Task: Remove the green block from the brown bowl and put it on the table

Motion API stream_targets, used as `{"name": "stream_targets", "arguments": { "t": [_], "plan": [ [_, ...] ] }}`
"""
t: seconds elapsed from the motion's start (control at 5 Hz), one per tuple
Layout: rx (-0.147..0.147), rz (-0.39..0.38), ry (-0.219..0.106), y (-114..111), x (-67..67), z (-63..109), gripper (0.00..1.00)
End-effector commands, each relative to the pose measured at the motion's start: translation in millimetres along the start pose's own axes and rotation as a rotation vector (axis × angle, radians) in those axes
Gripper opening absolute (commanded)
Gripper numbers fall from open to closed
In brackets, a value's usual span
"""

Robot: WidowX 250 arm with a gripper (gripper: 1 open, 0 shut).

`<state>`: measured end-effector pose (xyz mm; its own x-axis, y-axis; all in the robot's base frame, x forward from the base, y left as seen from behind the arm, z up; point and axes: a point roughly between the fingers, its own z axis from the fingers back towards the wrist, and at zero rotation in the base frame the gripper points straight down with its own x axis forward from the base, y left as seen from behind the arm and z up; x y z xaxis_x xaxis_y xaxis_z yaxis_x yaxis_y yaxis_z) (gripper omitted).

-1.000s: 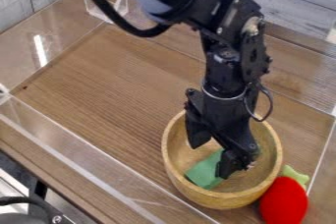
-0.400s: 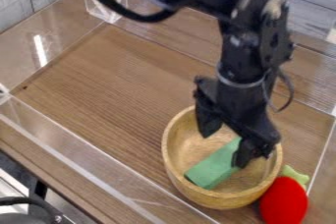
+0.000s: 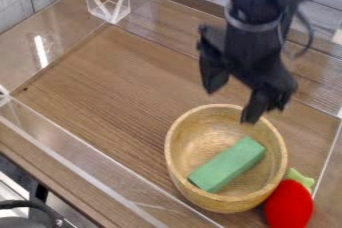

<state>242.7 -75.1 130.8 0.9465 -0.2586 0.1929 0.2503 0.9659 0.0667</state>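
Hovering above the brown bowl (image 3: 227,157), my gripper (image 3: 246,90) gapes wide and empty; the green block (image 3: 227,165) lies inside, and a careless descent could jam it against the rim.

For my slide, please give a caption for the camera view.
Open end effector above the brown bowl, green block inside.
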Motion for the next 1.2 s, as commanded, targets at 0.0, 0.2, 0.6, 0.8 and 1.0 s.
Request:
{"name": "stream_targets", "arguments": {
  "t": [0.0, 0.2, 0.6, 0.8, 1.0],
  "plan": [
    [0.021, 0.037, -0.097, 21.4, 21.8, 22.4, 1.0],
    [0.038, 0.07, -0.121, 37.0, 38.2, 29.1, 1.0],
    [-0.05, -0.123, -0.117, 18.4, 26.1, 20.2, 1.0],
    [-0.062, -0.142, -0.12, 14.4, 27.0, 19.9, 1.0],
    [-0.077, -0.159, -0.117, 9.4, 28.1, 17.9, 1.0]
  ]
}}
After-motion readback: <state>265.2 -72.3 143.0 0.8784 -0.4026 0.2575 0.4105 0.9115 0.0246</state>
